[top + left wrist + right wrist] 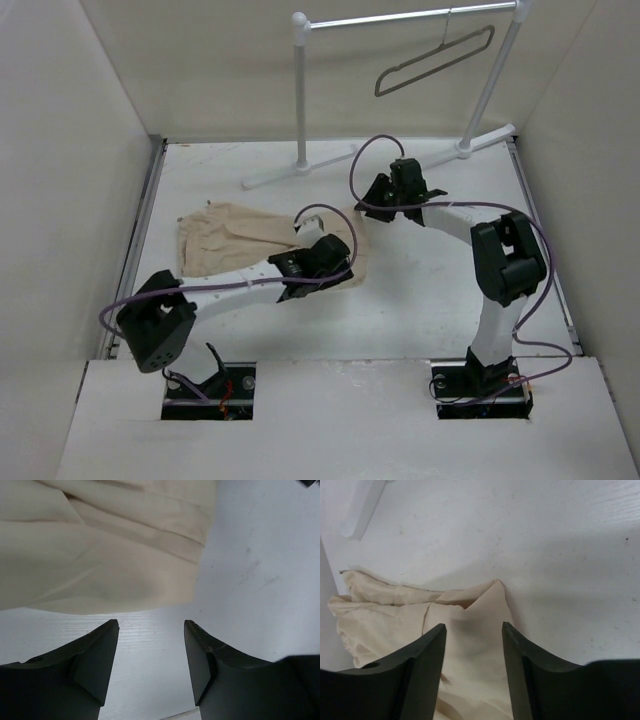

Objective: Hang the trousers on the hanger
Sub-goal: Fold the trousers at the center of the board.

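Two pairs of jaws stand parted, empty, near the trousers (225, 240).

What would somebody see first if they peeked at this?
The beige trousers lie crumpled on the white table, left of middle. The black left fingers and right fingers stand open by the cloth's edge. Far behind, a thin grey hanger dangles bare from the white rack.
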Controlling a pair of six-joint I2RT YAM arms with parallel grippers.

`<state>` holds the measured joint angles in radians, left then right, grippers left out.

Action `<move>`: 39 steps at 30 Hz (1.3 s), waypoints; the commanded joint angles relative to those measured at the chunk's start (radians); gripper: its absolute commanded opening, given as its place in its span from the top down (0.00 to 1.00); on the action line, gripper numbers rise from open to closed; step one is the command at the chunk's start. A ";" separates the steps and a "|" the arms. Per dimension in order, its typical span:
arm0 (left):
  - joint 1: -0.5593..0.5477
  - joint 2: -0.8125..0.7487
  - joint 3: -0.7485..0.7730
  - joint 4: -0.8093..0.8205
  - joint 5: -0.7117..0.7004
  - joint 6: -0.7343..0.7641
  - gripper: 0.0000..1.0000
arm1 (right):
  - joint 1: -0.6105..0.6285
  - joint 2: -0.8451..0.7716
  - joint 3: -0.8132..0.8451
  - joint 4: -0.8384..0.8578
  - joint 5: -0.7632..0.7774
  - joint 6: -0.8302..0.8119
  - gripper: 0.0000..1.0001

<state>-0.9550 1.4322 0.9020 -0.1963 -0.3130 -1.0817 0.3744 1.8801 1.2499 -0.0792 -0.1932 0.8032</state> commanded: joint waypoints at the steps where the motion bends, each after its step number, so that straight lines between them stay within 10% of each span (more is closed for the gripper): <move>1: -0.014 0.065 0.034 0.083 -0.070 -0.064 0.47 | 0.002 0.034 0.077 -0.007 -0.031 -0.009 0.54; 13: -0.006 0.281 0.133 0.110 -0.086 -0.046 0.52 | 0.013 0.036 0.082 -0.002 0.044 0.011 0.66; 23: -0.023 0.332 0.121 0.063 -0.064 -0.070 0.98 | 0.011 0.053 0.114 -0.010 0.090 0.010 0.85; 39: -0.077 0.286 0.081 0.035 -0.064 -0.115 1.00 | -0.025 0.261 0.365 -0.053 0.107 0.074 0.84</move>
<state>-1.0176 1.7679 0.9943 -0.1211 -0.3752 -1.1809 0.3614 2.1056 1.5433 -0.1459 -0.1261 0.8577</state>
